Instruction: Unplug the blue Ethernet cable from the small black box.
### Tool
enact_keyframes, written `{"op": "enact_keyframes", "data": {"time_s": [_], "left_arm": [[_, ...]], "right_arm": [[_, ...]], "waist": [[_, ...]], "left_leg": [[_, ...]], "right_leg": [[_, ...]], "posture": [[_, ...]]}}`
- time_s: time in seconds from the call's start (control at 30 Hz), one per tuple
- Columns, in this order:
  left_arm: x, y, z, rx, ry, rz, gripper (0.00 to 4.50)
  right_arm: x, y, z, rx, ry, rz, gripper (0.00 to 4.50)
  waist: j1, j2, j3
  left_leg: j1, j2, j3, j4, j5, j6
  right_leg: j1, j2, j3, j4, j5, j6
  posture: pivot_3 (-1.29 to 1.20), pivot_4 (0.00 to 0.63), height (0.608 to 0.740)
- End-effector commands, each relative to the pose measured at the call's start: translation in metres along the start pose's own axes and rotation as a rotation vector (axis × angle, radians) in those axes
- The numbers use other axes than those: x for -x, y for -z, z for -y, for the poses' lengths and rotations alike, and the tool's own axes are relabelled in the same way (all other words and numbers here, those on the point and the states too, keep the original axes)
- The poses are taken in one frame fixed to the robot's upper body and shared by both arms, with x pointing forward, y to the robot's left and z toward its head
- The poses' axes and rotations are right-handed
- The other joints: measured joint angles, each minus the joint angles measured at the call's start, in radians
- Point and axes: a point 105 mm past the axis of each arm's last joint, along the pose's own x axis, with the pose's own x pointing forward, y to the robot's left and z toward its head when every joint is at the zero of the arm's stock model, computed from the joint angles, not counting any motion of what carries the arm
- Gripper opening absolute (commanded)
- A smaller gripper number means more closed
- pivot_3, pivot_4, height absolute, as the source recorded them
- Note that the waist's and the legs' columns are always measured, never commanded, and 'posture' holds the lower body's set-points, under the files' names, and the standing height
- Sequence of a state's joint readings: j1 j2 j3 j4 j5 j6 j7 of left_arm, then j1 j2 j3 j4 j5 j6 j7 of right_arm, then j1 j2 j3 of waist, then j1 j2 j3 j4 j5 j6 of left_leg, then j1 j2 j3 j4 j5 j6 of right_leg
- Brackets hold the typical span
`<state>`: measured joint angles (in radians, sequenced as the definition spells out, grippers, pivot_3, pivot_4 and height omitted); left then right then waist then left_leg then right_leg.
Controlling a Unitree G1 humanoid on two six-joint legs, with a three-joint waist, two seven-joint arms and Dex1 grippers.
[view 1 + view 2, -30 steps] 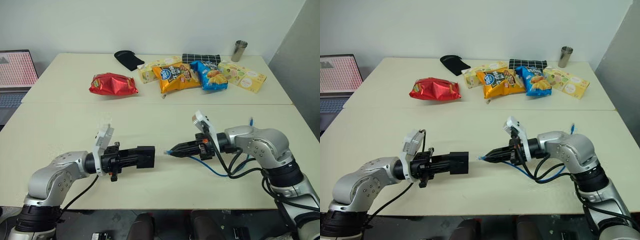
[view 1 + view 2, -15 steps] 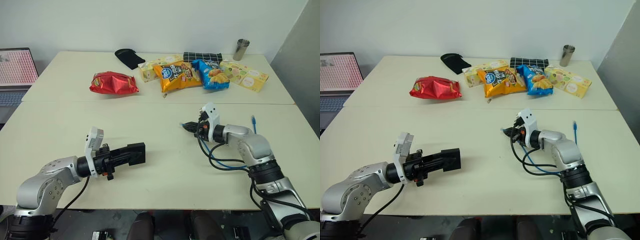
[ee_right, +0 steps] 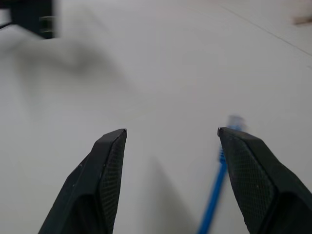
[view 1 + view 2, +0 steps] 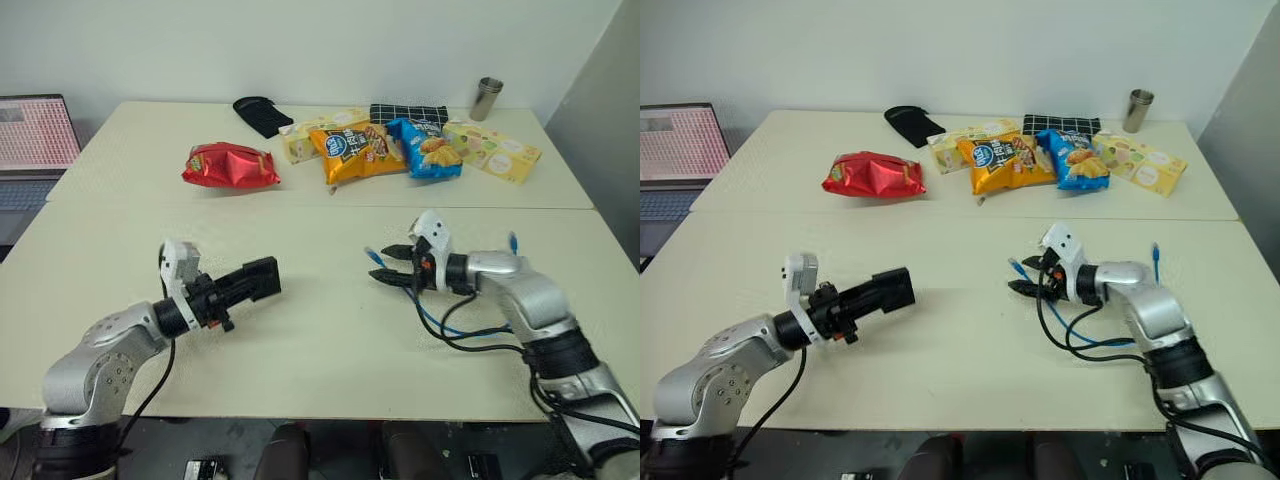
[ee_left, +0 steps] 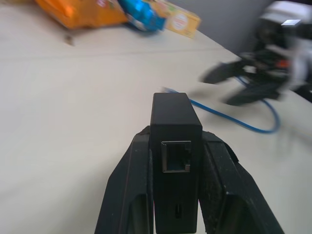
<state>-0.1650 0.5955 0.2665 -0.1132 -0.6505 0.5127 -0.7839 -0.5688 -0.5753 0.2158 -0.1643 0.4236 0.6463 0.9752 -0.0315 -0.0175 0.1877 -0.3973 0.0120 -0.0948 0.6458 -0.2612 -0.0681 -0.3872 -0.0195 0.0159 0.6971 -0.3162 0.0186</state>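
Since the earlier frames: cable and box are apart, the right claw (image 4: 392,265) has gone from pinched on the plug to wide open, and the left arm has swung the box away toward its own side.

Head views: left claw (image 4: 240,287) is clamped on the small black box (image 4: 262,276), held above the table (image 4: 320,370), pointing toward the right arm. Right claw hovers just over the table, empty. The blue cable (image 4: 470,328) lies loose on the table under the right arm, one plug (image 4: 373,255) just beside the open fingertips, the other end (image 4: 1155,248) farther out on the right. Snack bags and boxes sit along the far edge, well apart from all this.

Left wrist view: box (image 5: 174,141) is squeezed between both fingers, its port (image 5: 176,156) empty (so the unplug looks done to me). Blue cable (image 5: 229,114) on the table beyond it.

Right wrist view: fingers (image 3: 105,165) spread wide, nothing between them; plug (image 3: 236,121) on the table near one tip.

Risks: cable loops run close to the right arm's black hoses, so pulling back could snag and drag it. The box is gripped by its sides only; a fast swing could slip it.
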Motion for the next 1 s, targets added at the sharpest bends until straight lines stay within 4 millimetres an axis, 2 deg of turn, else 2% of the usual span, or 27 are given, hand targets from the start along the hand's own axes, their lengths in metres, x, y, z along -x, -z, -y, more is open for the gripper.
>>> {"op": "enact_keyframes", "data": {"time_s": [0.03,0.1,0.17,0.33,0.5,0.57,0.6,0.87,0.93,1.0], "left_arm": [[0.000,-0.012,-0.033,-0.175,-0.197,0.083,0.79],[0.000,-0.015,-0.057,-0.278,-0.349,0.127,0.79],[-0.002,-0.014,-0.072,-0.308,-0.441,0.162,0.79],[-0.011,0.002,-0.088,-0.339,-0.514,0.165,0.79],[-0.011,0.030,-0.102,-0.263,-0.577,0.124,0.79],[-0.010,0.038,-0.103,-0.242,-0.578,0.110,1.50],[-0.009,0.042,-0.103,-0.236,-0.576,0.103,1.59],[0.011,0.055,-0.099,-0.194,-0.589,0.086,3.30],[0.019,0.052,-0.093,-0.203,-0.593,0.081,3.68],[0.027,0.046,-0.086,-0.219,-0.592,0.083,3.68]], "right_arm": [[-0.006,-0.030,-0.022,0.106,-0.089,0.058,3.03],[-0.018,-0.040,-0.024,0.145,-0.076,0.071,3.03],[-0.030,-0.047,-0.023,0.183,-0.053,0.078,3.03],[-0.046,-0.048,-0.019,0.211,-0.019,0.071,3.03],[-0.050,-0.044,-0.024,0.219,-0.033,0.053,3.03],[-0.050,-0.043,-0.024,0.219,-0.033,0.048,3.07],[-0.050,-0.042,-0.025,0.219,-0.032,0.045,3.07],[-0.048,-0.038,-0.025,0.200,-0.018,0.039,3.07],[-0.047,-0.037,-0.024,0.182,-0.004,0.041,3.07],[-0.044,-0.036,-0.024,0.163,0.011,0.044,3.07]], "waist": [[-0.003,0.000,0.000],[-0.003,0.000,0.000],[-0.003,0.000,0.000],[0.003,-0.002,-0.001],[0.006,-0.002,-0.001],[0.005,-0.002,-0.001],[0.002,-0.002,-0.001],[-0.004,-0.001,-0.002],[-0.010,-0.001,-0.002],[-0.015,-0.001,-0.002]], "left_leg": [[0.000,0.000,0.000,0.000,0.000,0.000],[0.001,0.000,0.000,0.000,0.000,0.000],[0.001,0.000,0.001,0.000,0.000,0.000],[-0.001,-0.001,0.000,0.001,0.001,-0.001],[-0.002,-0.002,0.000,0.001,0.002,-0.003],[-0.001,-0.002,0.000,0.001,0.001,-0.002],[-0.001,-0.002,0.000,0.001,0.000,-0.001],[0.000,-0.002,-0.001,0.001,0.001,-0.001],[0.001,-0.001,-0.002,0.001,0.001,-0.001],[0.001,0.000,-0.002,0.001,0.001,-0.001]], "right_leg": [[0.000,0.000,0.000,0.000,0.000,0.000],[0.000,0.001,0.000,0.001,0.000,0.000],[0.000,0.001,0.000,0.001,0.000,0.000],[-0.001,-0.001,-0.001,0.000,0.000,0.000],[-0.001,-0.002,-0.001,-0.001,0.001,0.001],[0.000,-0.002,-0.002,0.000,0.001,0.001],[0.000,-0.002,-0.002,0.001,0.001,0.001],[0.000,-0.001,-0.001,0.001,0.001,0.001],[0.000,-0.001,0.001,0.001,0.001,0.001],[0.000,-0.002,0.001,0.001,0.001,0.001]], "posture": [[0.00,0.150,0.740],[0.00,0.150,0.740],[0.00,0.150,0.740],[0.00,0.150,0.740],[0.00,0.150,0.740],[0.00,0.150,0.740],[0.00,0.150,0.740],[0.00,0.150,0.740],[0.00,0.150,0.740],[0.00,0.150,0.740]]}}
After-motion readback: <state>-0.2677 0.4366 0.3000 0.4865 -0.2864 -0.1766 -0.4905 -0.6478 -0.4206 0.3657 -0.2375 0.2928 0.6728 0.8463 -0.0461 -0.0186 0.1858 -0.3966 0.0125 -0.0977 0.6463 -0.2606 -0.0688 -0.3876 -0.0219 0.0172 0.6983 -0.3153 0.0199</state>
